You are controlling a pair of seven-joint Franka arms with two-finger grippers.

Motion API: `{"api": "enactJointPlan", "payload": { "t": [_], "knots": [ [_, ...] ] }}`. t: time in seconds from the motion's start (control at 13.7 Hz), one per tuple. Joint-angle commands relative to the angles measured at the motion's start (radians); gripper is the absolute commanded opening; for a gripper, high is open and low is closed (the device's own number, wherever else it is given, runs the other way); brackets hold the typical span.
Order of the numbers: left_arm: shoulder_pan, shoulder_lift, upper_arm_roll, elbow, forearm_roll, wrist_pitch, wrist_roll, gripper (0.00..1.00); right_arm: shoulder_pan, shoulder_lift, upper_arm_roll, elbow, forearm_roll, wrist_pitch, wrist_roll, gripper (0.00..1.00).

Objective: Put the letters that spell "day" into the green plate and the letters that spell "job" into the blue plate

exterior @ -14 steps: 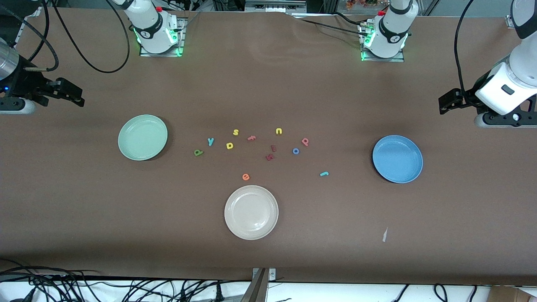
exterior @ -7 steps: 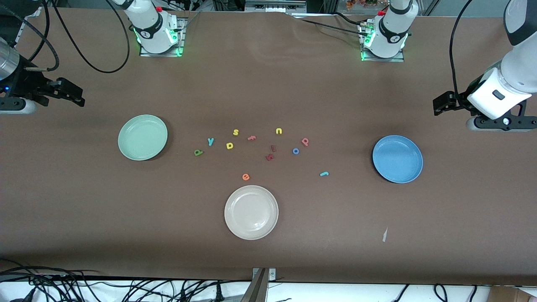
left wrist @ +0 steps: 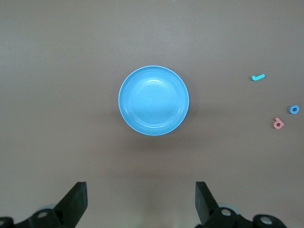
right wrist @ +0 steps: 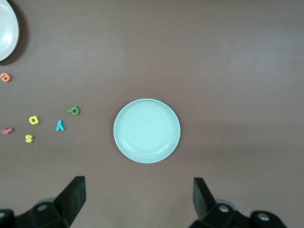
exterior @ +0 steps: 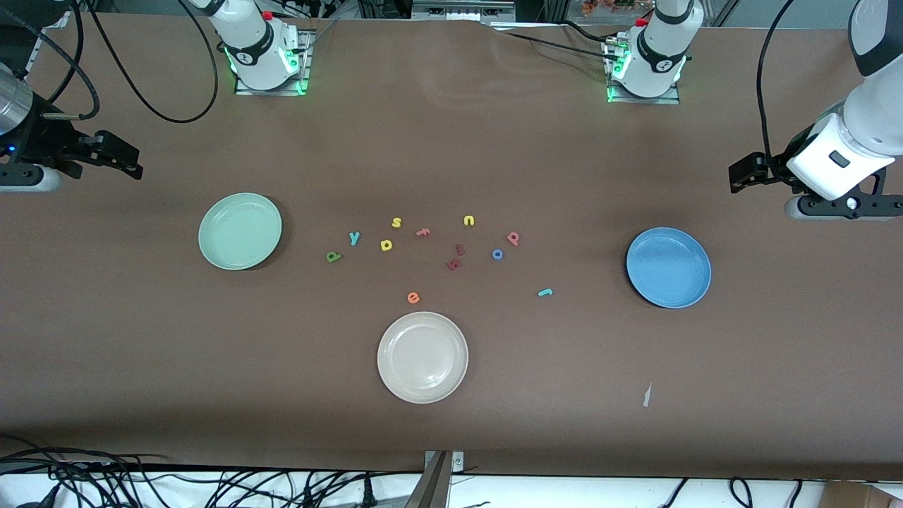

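Fingers stand apart and empty on both grippers: ours on the left (left wrist: pixel 137 202) over bare table by the blue plate (exterior: pixel 668 267), the right (right wrist: pixel 137 199) by the green plate (exterior: pixel 240 231). We judge nothing sorted yet; a first reach is next. "j" (exterior: pixel 544 292) lies nearest the blue plate, long axis along the table; "o" (exterior: pixel 497 254), "b" (exterior: pixel 513 238), "d" (exterior: pixel 386 245), "a" (exterior: pixel 333 257), "y" (exterior: pixel 354 238) lie mid-table.

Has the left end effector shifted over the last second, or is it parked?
Parked. The left end effector has held still, judged against the blue plate, which stayed put. It is open and empty.
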Motion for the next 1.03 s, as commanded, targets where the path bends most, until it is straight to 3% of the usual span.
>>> {"api": "enactJointPlan", "payload": {
  "t": [0.0,0.95],
  "knots": [
    [0.001,0.010,0.004,0.028,-0.021,-0.023,0.000,1.00,0.000,-0.004,0.002,0.016,0.006,-0.020,-0.008,1.00],
    [0.059,0.010,0.010,0.033,-0.075,-0.044,0.012,1.00,0.000,-0.004,0.002,0.016,0.006,-0.021,-0.008,1.00]
  ]
}}
